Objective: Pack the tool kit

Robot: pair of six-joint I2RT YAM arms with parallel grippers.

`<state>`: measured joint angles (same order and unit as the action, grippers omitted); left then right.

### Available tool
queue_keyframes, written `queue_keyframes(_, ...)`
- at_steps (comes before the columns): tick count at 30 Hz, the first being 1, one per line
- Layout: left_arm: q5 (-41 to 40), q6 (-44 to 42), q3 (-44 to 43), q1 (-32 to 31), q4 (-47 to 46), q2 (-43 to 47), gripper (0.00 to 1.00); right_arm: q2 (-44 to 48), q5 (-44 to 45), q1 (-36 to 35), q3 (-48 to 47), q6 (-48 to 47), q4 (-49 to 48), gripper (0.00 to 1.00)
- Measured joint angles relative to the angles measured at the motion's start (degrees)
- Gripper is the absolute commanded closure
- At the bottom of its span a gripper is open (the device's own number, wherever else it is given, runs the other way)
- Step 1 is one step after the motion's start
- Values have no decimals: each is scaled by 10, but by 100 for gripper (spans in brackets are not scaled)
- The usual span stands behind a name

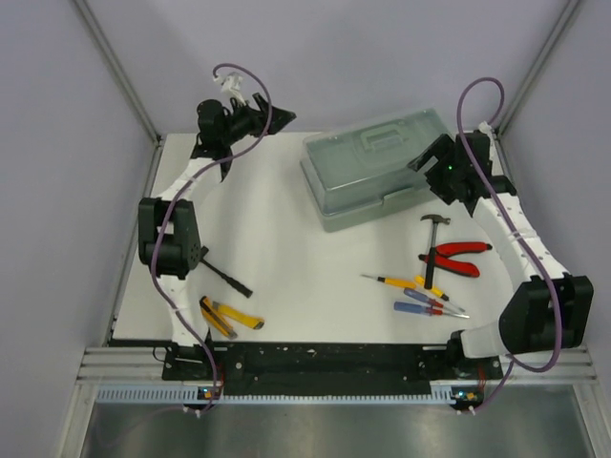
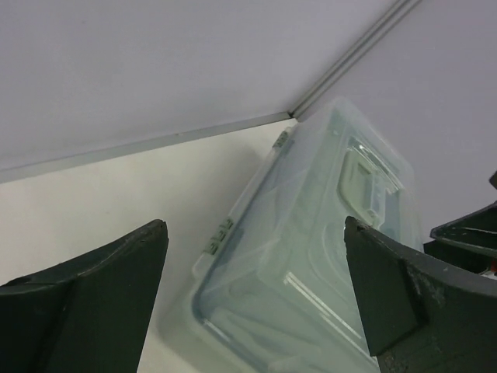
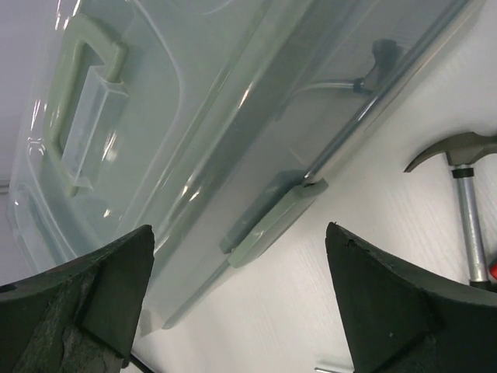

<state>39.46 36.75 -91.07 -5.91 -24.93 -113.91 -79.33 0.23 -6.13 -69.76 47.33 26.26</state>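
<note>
The sage-green toolbox stands closed at the back of the table, its translucent lid and handle on top. My left gripper is open and empty, raised at the back left, facing the box from a distance. My right gripper is open and empty, just off the box's right end, above its green latch. A small hammer, red pliers and coloured screwdrivers lie at the front right. Yellow pliers and a black-handled screwdriver lie at the front left.
Grey walls close in the table on the left, back and right. The hammer head lies just right of the box's front edge in the right wrist view. The black rail with the arm bases runs along the near edge.
</note>
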Motion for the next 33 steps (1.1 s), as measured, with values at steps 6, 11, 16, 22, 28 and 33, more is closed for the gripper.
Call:
queue_keyframes(6, 15, 30, -85, -49, -46, -67, 2, -16, -14, -19, 0, 39, -30, 9)
queue_keyframes(11, 26, 23, -114, -75, -52, -98, 2, -37, -8, -35, -10, 66, -44, 10)
queue_keyframes(16, 35, -37, -113, -86, 3, -103, 2, -74, 26, -45, -27, 89, -43, 10)
queue_keyframes(22, 47, -110, -108, -92, 74, -103, 4, -93, 69, -55, -47, 89, -32, 11)
queue_keyframes(28, 89, -136, -91, -92, 100, -97, 13, -110, 69, -55, -65, 87, -27, 18)
queue_keyframes(33, 110, -154, -61, -87, 116, -71, 18, -133, 44, -55, -88, 59, -33, 27)
